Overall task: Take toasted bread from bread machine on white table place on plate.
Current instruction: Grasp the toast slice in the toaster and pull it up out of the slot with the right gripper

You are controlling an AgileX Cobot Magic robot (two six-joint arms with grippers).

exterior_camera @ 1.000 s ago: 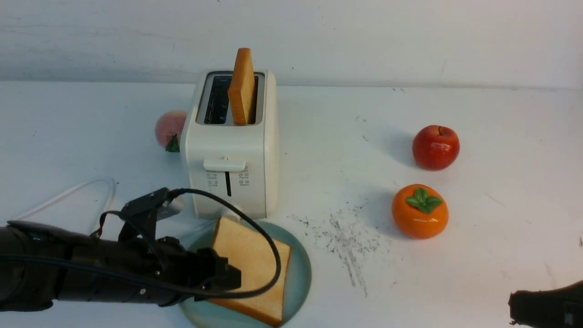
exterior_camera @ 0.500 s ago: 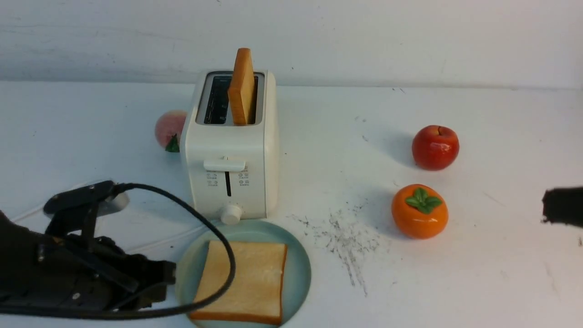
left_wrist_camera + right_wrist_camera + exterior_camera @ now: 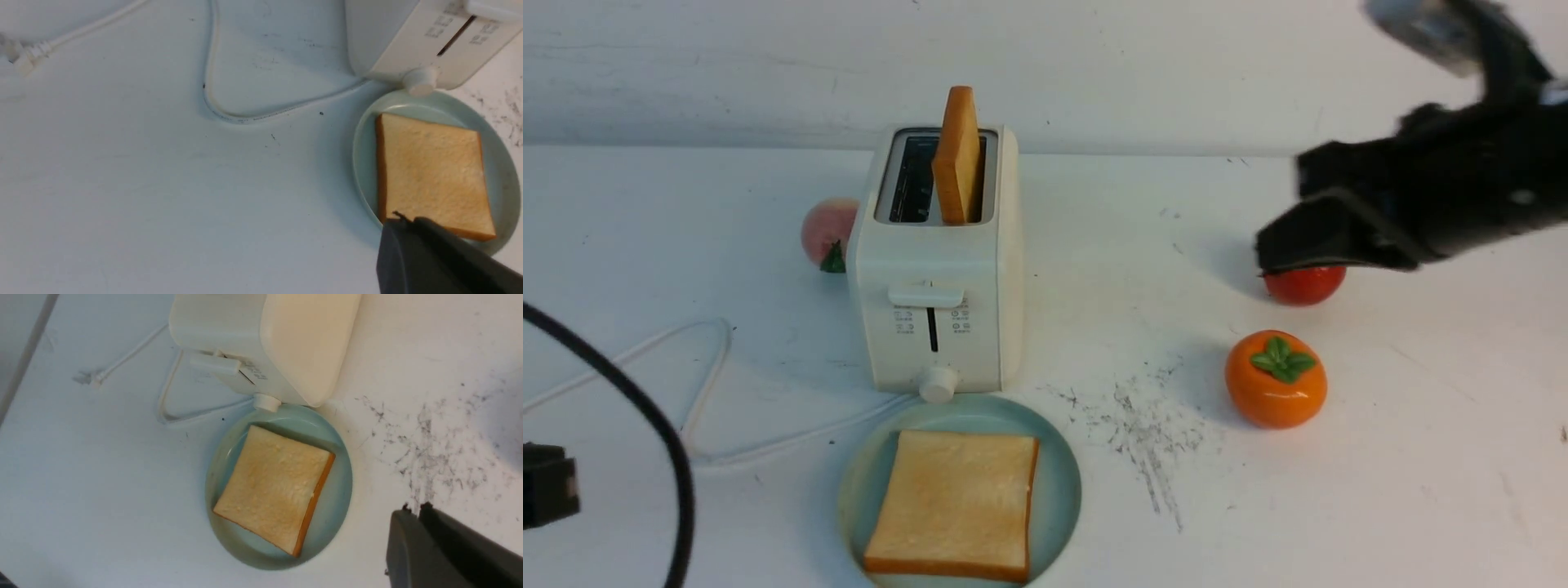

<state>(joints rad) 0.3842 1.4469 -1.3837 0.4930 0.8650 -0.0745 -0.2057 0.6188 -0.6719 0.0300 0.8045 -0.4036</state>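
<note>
Toast (image 3: pixel 953 506) lies flat on the plate (image 3: pixel 1058 490); the left gripper (image 3: pixel 404 220), pinched empty, hangs well left of it. Behind, the second slice (image 3: pixel 957 155) stands in the toaster (image 3: pixel 935 310). Right gripper (image 3: pixel 1270 249), closed empty, hovers over the apple (image 3: pixel 1305 284); approaching unopened, it might knock the slice askew.

A cream bread machine (image 3: pixel 935 269) stands on the counter (image 3: pixel 1339 490), one toast slice (image 3: pixel 957 155) upright in its right slot. A second slice (image 3: pixel 956 514) lies flat on a blue-green plate (image 3: pixel 1059 482) just nearer. At right, a blurred right hand (image 3: pixel 1311 216) partly covers a red apple (image 3: pixel 1303 283).
</note>
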